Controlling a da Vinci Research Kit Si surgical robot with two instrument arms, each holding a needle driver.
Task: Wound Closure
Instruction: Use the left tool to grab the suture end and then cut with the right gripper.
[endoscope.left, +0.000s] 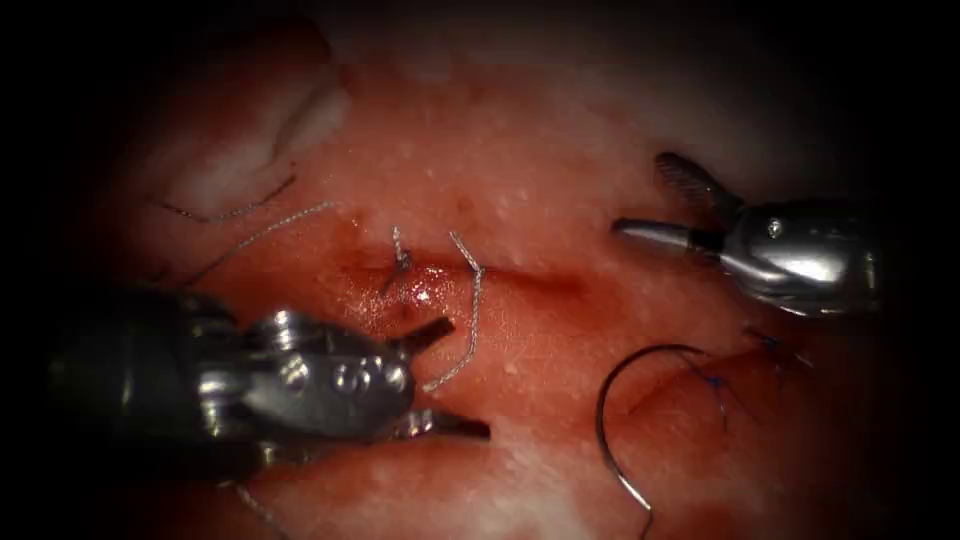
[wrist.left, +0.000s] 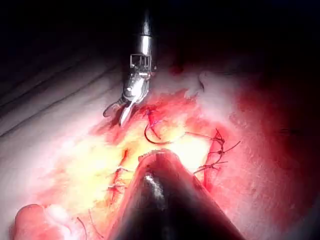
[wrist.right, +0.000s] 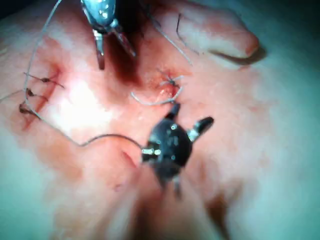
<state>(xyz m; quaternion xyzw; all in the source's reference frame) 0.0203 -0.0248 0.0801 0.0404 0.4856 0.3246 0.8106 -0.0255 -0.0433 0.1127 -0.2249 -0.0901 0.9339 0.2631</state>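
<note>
The tissue (endoscope.left: 560, 150) has a dark, wet cut (endoscope.left: 520, 282) running across the middle. A knotted stitch (endoscope.left: 401, 262) sits on it, and a pale thread (endoscope.left: 472, 310) trails down from it. My left tool (endoscope.left: 468, 380) is below the cut on the left, open, with the thread's lower end between its jaws but not held. To the right of the cut, my right tool (endoscope.left: 640, 195) is open and holds nothing. The curved needle (endoscope.left: 603, 415) lies free on the tissue at the lower right. The right wrist view shows the right tool (wrist.right: 190, 116) open near the stitch (wrist.right: 170, 82).
Blue stitches (endoscope.left: 716, 385) sit beside the needle's upper end. Loose cut ends of thread (endoscope.left: 240, 210) lie at the upper left. Red fluid wets the tissue around the cut. In the left wrist view the right tool (wrist.left: 131, 97) hangs above the needle (wrist.left: 150, 136).
</note>
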